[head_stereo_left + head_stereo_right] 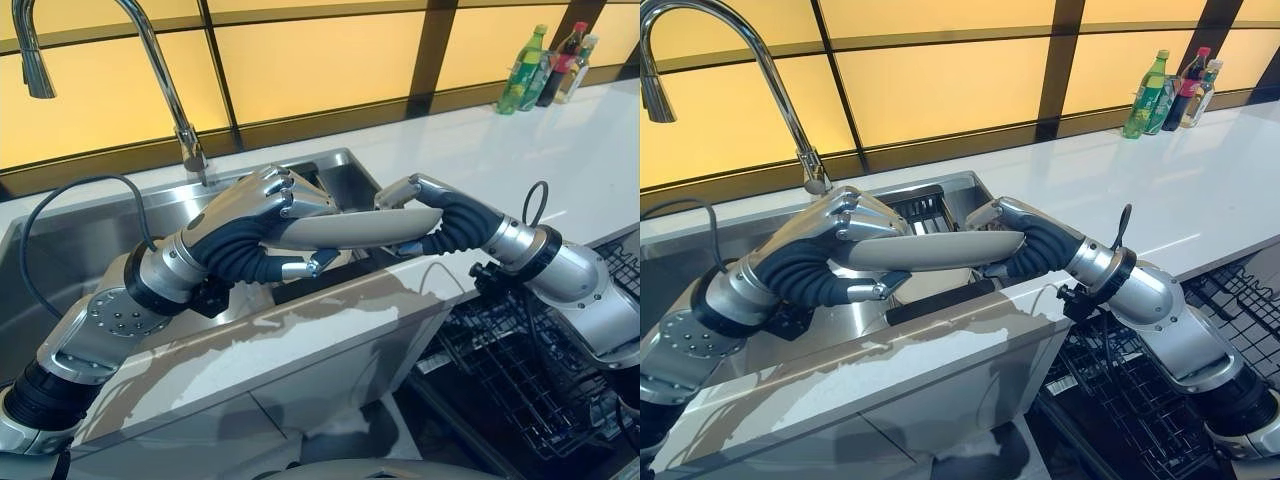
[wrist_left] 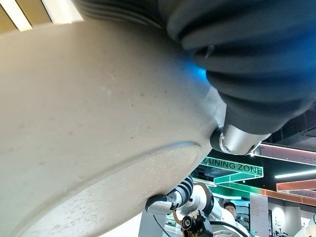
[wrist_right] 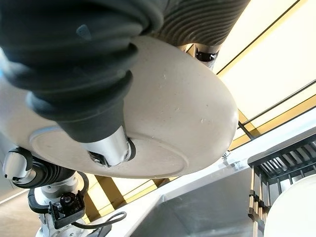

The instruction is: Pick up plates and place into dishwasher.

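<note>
A pale grey plate [image 1: 350, 232] hangs tilted above the sink's right half, held from both ends. My left hand [image 1: 260, 205] has its fingers curled over the plate's left rim, with the thumb [image 1: 305, 266] beneath. From the right, my right hand [image 1: 450, 215] clamps the opposite rim, fingers on top and thumb under. The left wrist view looks up at the plate's underside [image 2: 74, 123] with the thumb [image 2: 237, 138] pressed against it. In the right wrist view the plate's base [image 3: 173, 108] rests on that hand's thumb [image 3: 111, 150]. The dishwasher's black wire rack [image 1: 530, 370] is pulled out at the lower right.
A steel sink [image 1: 90, 230] with a tall curved faucet [image 1: 165, 80] lies under the plate. A dish rack [image 1: 920, 210] stands in it, and another white plate [image 3: 296, 207] shows below. Several bottles [image 1: 545, 65] stand at the far right of the white counter [image 1: 520, 150].
</note>
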Robot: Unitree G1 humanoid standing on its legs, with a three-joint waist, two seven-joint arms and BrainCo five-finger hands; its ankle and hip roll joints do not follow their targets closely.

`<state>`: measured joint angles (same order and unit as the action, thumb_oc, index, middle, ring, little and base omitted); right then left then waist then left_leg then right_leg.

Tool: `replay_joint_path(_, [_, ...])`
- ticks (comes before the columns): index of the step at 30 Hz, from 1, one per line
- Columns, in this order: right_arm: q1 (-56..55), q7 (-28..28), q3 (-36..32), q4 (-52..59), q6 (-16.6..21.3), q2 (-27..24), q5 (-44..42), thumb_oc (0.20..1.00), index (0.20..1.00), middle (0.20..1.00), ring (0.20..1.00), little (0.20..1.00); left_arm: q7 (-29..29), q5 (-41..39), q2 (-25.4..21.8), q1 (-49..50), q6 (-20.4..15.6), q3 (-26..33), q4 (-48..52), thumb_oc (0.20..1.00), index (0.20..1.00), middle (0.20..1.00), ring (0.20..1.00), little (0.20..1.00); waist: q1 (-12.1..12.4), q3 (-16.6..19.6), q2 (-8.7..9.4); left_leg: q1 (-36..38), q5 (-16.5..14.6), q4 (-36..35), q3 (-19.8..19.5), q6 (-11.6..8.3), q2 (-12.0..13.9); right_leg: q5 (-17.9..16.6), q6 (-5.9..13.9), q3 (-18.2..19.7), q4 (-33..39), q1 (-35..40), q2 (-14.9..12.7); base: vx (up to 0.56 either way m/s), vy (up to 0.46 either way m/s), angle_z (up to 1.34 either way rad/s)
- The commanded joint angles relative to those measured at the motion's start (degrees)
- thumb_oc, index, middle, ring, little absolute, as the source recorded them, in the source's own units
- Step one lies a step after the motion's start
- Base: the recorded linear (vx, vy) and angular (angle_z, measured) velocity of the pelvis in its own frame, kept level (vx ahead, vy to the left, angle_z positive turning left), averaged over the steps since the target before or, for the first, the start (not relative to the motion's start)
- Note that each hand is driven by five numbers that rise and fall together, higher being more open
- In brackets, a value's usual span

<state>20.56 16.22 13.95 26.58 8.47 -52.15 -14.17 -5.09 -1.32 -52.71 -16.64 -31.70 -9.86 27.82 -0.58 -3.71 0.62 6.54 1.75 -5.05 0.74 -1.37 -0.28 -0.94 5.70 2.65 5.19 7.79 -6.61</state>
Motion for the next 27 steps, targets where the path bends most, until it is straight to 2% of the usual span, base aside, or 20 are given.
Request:
replay_joint_path(1, [1.29,-6.67,-3.08,2.09,4.08,3.82,-3.31,0.2,0.2,0.2,0.2,0.2,2.99,0.38,2.28,-5.08,1.12,-1.26,-1.05,0.2,0.2,0.2,0.2,0.2,0.71,3.58,0.04,-0.08,-5.37,1.55,-2.35,1.4,-0.67,1.8,1.8,-2.05,-4.13,-2.99,0.41,0.0,0.0,0.0])
replay_joint_path(2, [1.14,-7.68,-3.47,1.83,4.13,4.23,-3.11,0.2,0.2,0.2,0.2,0.2,3.77,0.75,2.45,-5.01,2.42,-1.14,-1.3,0.2,0.2,0.2,0.2,0.2,0.69,3.56,0.01,-0.1,-5.37,1.57,-2.27,1.38,-0.63,1.91,1.75,-2.07,-4.22,-2.99,0.47,0.0,0.0,0.0])
replay_joint_path(3, [0.77,-8.59,-4.0,1.34,4.72,4.74,-2.64,0.2,0.2,0.2,0.2,0.2,4.78,1.51,2.66,-4.86,3.61,-0.78,-1.9,0.253,0.253,0.253,0.253,0.253,0.66,3.57,-0.02,-0.08,-5.35,1.51,-2.23,1.37,-0.6,2.04,1.68,-2.09,-4.26,-2.94,0.56,0.0,0.0,0.0])
replay_joint_path(4, [0.33,-9.04,-4.6,0.89,5.31,5.17,-2.24,0.2,0.2,0.2,0.2,0.2,5.87,2.48,2.77,-4.48,4.47,-0.24,-2.6,1.0,1.0,1.0,1.0,1.0,0.6,3.56,-0.07,-0.07,-5.3,1.46,-2.17,1.35,-0.55,2.09,1.63,-2.14,-4.33,-2.95,0.64,0.0,0.0,0.0])
replay_joint_path(10, [-3.25,-10.44,-10.33,-2.1,6.09,5.8,0.79,0.2,0.2,0.2,0.2,0.2,18.18,6.59,2.41,-0.93,10.89,6.59,-10.32,1.0,1.0,1.0,1.0,1.0,0.22,3.94,-0.3,-0.02,-4.99,1.0,-1.62,1.15,-0.07,2.35,1.23,-2.29,-3.89,-2.62,1.05,0.0,0.0,0.0])
replay_joint_path(15, [-6.59,-10.17,-15.38,-3.32,6.56,6.19,2.33,0.2,0.2,0.2,0.2,0.2,22.52,6.54,3.45,2.83,12.4,13.54,-14.55,1.0,1.0,1.0,1.0,1.0,-0.24,4.13,-0.39,-0.16,-4.73,1.04,-1.22,0.87,0.35,2.47,0.9,-2.35,-4.1,-2.75,1.22,-0.01,0.001,-0.04])
replay_joint_path(21, [-9.9,-10.89,-20.62,-4.96,6.65,5.94,3.4,0.2,0.2,0.2,0.2,0.2,24.1,8.8,3.65,5.03,12.32,17.98,-17.43,1.0,1.0,1.0,1.0,1.0,-1.47,4.1,-0.63,-0.11,-4.98,1.45,-0.6,0.77,0.4,2.69,0.7,-1.77,-4.81,-3.2,1.24,0.0,0.026,-0.06])
replay_joint_path(27, [-15.72,-13.22,-26.0,-5.82,6.11,6.61,5.06,0.2,0.2,0.2,0.2,0.2,21.49,8.53,4.4,7.48,12.17,20.29,-18.16,1.0,1.0,1.0,1.0,1.0,-3.48,3.4,-0.92,0.27,-6.07,2.67,0.84,1.35,-0.13,2.5,1.33,0.04,-6.21,-4.17,0.66,0.02,0.037,-0.08])
